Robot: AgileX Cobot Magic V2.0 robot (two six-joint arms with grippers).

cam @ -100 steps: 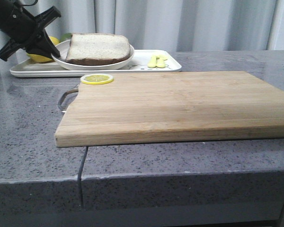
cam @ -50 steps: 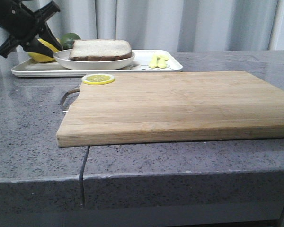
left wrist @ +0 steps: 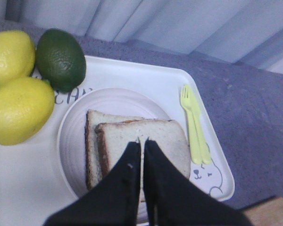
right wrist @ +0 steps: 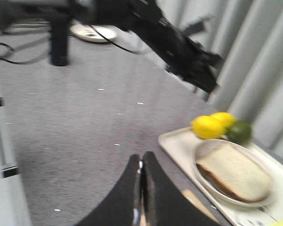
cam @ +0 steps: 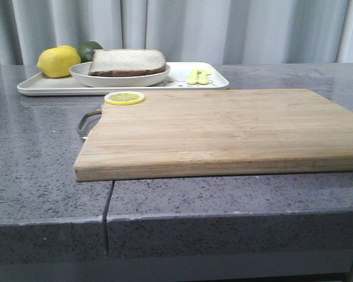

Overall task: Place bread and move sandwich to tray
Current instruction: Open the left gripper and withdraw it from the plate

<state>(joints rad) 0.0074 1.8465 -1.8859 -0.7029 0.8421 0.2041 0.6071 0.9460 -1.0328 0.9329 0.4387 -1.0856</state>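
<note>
Looking forward over the grey speckled stone tabletop [cam: 41, 147], you find the sandwich of pale, brown-crusted bread [cam: 127, 61] on its round white shallow plate [cam: 82, 74], and that plate sits on the flat white rectangular tray [cam: 176, 79] at the far left. A yellow lemon [cam: 57, 61] and a dark green lime [cam: 88, 48] lie just beside the plate, a pair of pale yellow plastic cutlery [cam: 197, 76] rests at the tray's right end, and a lemon slice [cam: 124, 98] lies on the corner of the large wooden cutting board [cam: 223, 132]. Neither arm shows in this view.

From the left wrist, the left pincer [left wrist: 142, 141] hangs over the sandwich [left wrist: 155, 139] with its black fingers pressed together and nothing between them. The top slice [left wrist: 146, 136] lies offset from the one beneath, so a nudge from a low arm could, I judge, slide it off. The plate also sits close to two lemons [left wrist: 16, 108], and a bump could roll them against it.

From the right wrist, blurred, the right pincer [right wrist: 141, 165] is likewise closed and empty, over bare tabletop, apart from the tray [right wrist: 174, 141]. The other black arm [right wrist: 174, 42] reaches across above; watch that the two do not meet. No egg is visible.
</note>
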